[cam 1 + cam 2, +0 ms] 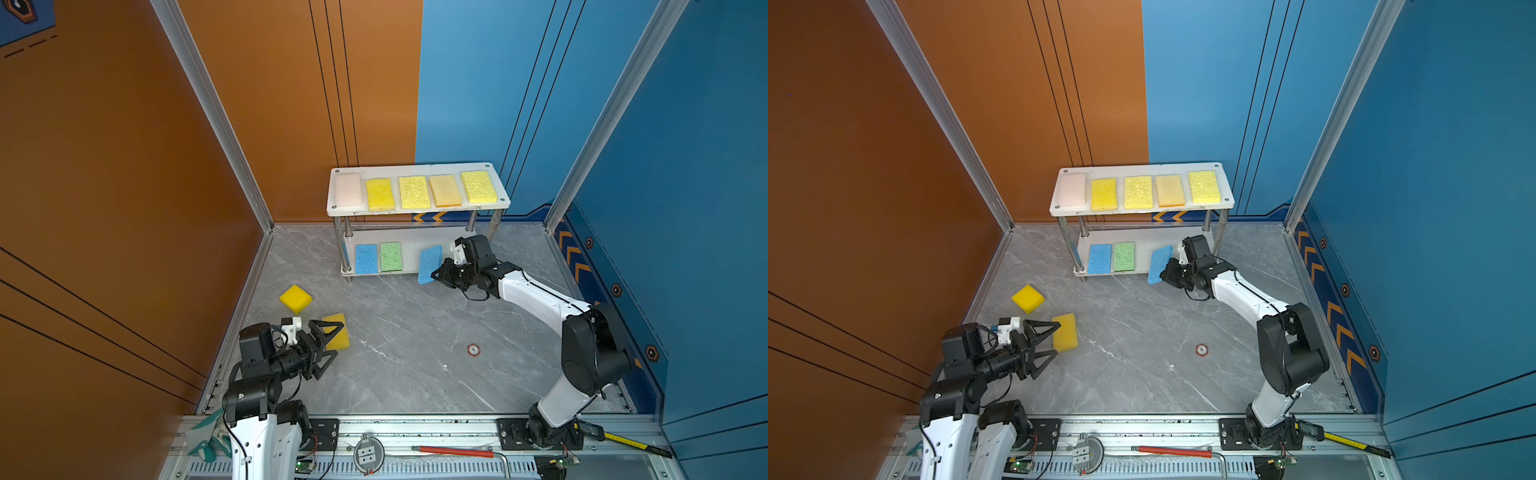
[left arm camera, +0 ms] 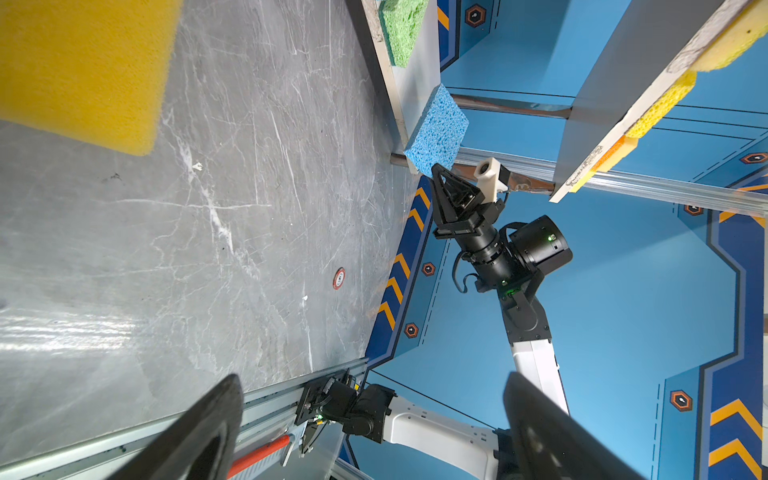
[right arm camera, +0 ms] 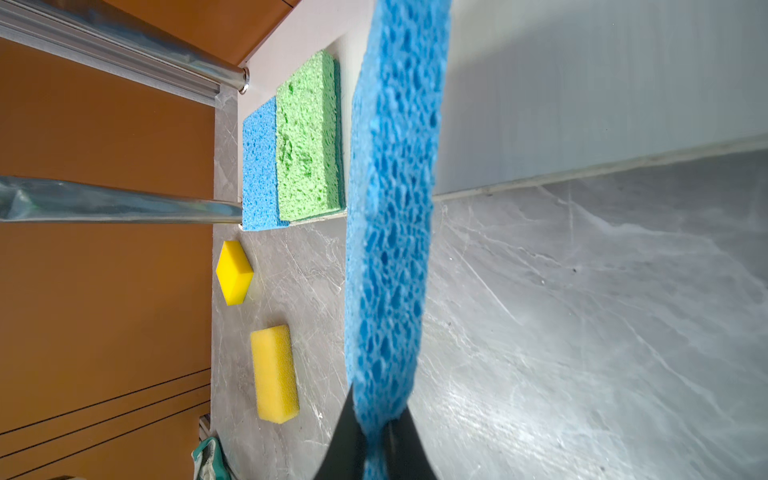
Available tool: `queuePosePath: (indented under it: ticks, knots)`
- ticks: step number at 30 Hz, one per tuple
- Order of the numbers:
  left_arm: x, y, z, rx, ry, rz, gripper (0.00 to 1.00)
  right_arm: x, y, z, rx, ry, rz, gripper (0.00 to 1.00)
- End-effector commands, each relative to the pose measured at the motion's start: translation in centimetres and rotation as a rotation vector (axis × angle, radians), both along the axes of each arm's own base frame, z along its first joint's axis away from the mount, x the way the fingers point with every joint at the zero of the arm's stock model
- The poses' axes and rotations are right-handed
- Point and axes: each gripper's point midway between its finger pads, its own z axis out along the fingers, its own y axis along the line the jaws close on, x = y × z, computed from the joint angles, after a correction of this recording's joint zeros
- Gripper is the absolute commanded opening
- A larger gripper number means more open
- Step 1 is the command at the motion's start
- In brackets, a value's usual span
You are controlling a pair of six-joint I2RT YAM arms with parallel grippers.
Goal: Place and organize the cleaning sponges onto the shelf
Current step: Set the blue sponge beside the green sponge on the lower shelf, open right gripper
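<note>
Shelf (image 1: pixel 417 211), both top views: top board (image 1: pixel 415 168) full, five across, so lower board (image 1: pixel 410 251) next.
Right pincer (image 1: pixel 435 275), top view: clamped on blue sponge (image 1: pixel 430 262), tilted at lower board's front edge, probably aimed beside green sponge (image 1: pixel 390 257).
Left pincer (image 2: pixel 372 382), left wrist view: spread, empty; yellow sponge (image 2: pixel 83 70) close ahead on tabletop (image 2: pixel 249 208), likely next pick.
Right wrist view: blue sponge edge-on, slim for the gap between boards; second yellow sponge (image 3: pixel 235 272) loose.

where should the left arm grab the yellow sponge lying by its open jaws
Probably across its narrow width, pinching the two long side faces near mid-length, coming down from above. The yellow sponge lies flat on the table, so only its top and sides are free, and the left gripper stands open.
</note>
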Motion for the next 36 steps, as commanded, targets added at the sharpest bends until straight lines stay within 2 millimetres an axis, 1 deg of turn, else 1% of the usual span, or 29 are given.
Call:
queuePosePath:
  ticks: [1,5,7,13,21,27,29,30,36]
  knots:
    - [-0.5,0.0,0.2,0.019,0.001,-0.008,0.98,2.4,1.1,1.2,0.028,-0.066,0.03,0.1]
    - [-0.5,0.0,0.1,0.021,0.011,-0.01,0.98,3.9,1.3,0.2,0.033,-0.053,0.028,0.1]
    - [-0.5,0.0,0.0,0.025,0.016,-0.011,0.98,4.5,1.4,-0.6,0.036,-0.039,0.03,0.1]
    - [-0.8,0.0,-0.3,0.033,0.029,-0.018,0.98,5.9,1.9,-1.9,0.065,-0.001,0.051,0.1]
    - [-0.7,0.0,-0.9,0.036,0.048,-0.022,0.98,7.2,0.9,-2.9,0.068,0.025,0.033,0.11]
    - [-0.4,0.1,-1.0,0.044,0.057,-0.037,0.98,7.8,1.2,-3.5,0.083,0.048,0.046,0.11]
    - [-0.4,0.1,-1.0,0.044,0.058,-0.038,0.98,7.9,1.4,-2.9,0.097,0.045,0.057,0.11]
    - [-0.4,0.1,-1.0,0.044,0.059,-0.039,0.98,7.9,1.6,-4.3,0.098,0.073,0.064,0.11]
    - [-0.5,0.0,-1.4,0.04,0.065,-0.038,0.98,8.0,2.1,-4.9,0.115,0.098,0.088,0.11]
